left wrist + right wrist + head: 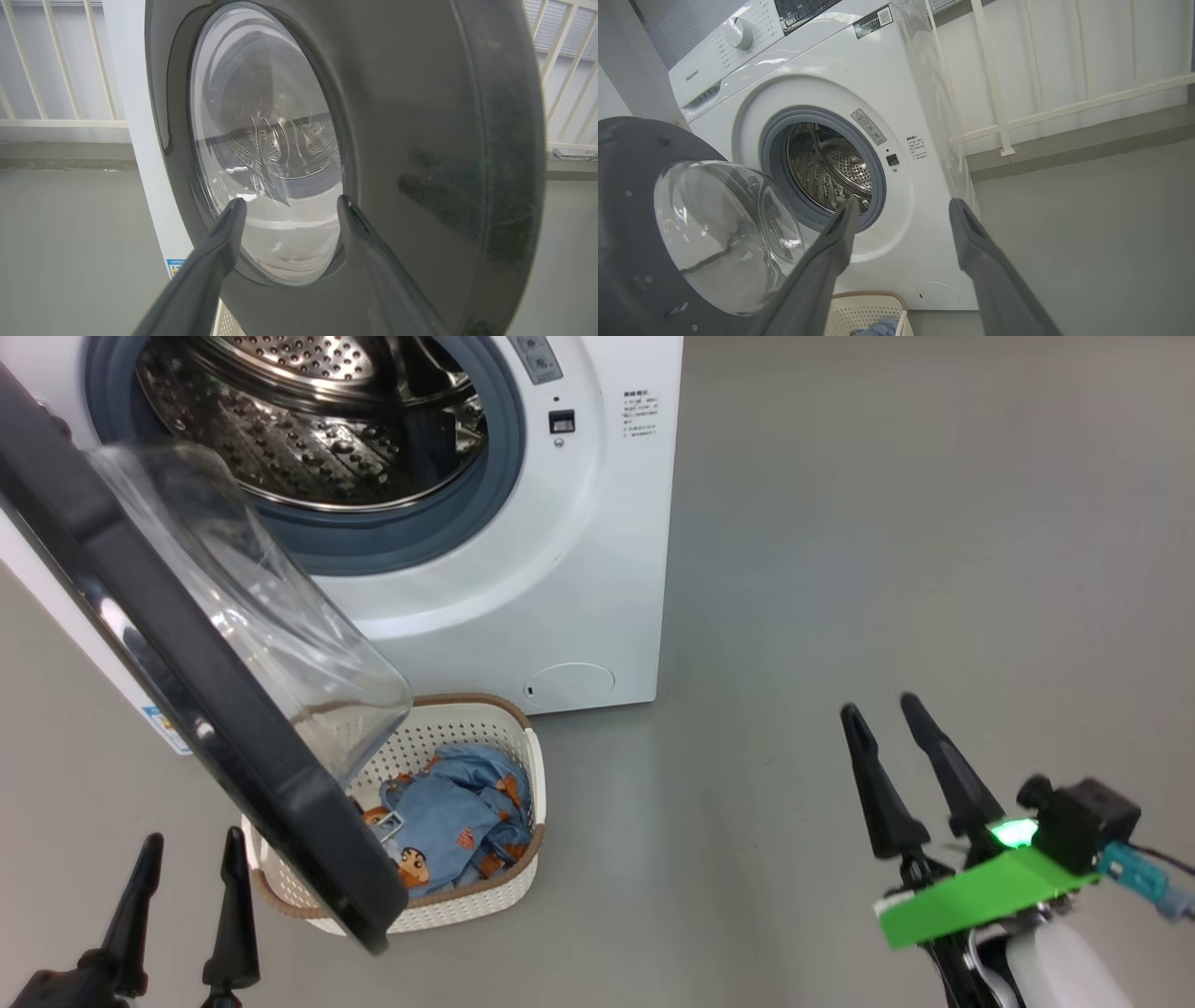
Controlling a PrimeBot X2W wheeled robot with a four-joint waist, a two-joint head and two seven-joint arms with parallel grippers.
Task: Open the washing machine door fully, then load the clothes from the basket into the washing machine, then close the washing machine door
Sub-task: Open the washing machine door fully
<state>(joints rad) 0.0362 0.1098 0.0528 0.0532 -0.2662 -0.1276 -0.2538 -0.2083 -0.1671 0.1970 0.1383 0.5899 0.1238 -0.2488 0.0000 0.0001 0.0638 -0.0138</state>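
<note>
Washing machine door (215,709): part-open; clothes (457,821) in basket (527,775); drum (317,439) empty; left gripper (191,840), right gripper (878,705): spread wide, empty

Soft, even light, shadows faint. Glare streaks the glass of the washing machine door (252,616); wrist views bow at edges.

Door (201,709) overhangs basket's (467,907) left side; drum mouth (308,439) unobstructed.
</note>
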